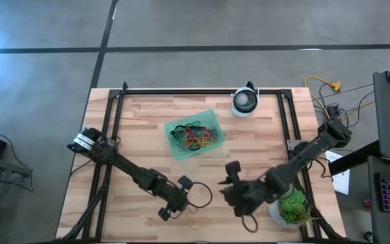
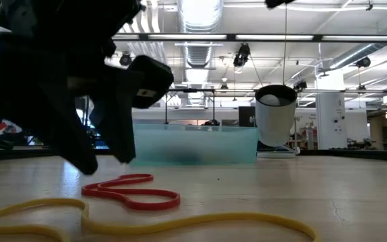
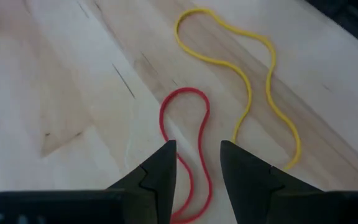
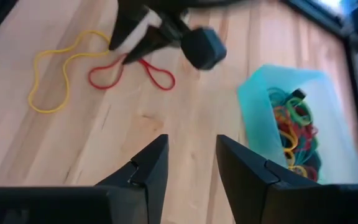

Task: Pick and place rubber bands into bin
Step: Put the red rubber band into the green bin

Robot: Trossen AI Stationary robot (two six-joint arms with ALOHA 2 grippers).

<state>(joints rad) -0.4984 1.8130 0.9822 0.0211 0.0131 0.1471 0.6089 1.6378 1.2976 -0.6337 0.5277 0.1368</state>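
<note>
Left gripper (image 3: 194,171) hangs low over my table (image 1: 141,129) near its front edge, fingers parted with a red band (image 3: 188,134) running between the tips, nothing gripped. My left wrist view gives me that band as a pinched loop lying flat, with a long wavy yellow band (image 3: 253,81) just beside it; from overhead both are barely visible. Right gripper (image 4: 188,168) hovers near the front too, jaws apart and empty, and its camera sees what the other cannot: the bin (image 4: 253,93) with its tangle of bands (image 4: 294,127) in red, orange, yellow, green and black. From above, the bin sits tilted near the table's middle, well apart from both grippers. The level view puts the red and yellow bands in front of the bin's frosted green wall, with a ceiling of strip lights and ducts behind. The tabletop is pale wood planks in a black frame; a round white device (image 1: 245,102) stands at the back edge.
</note>
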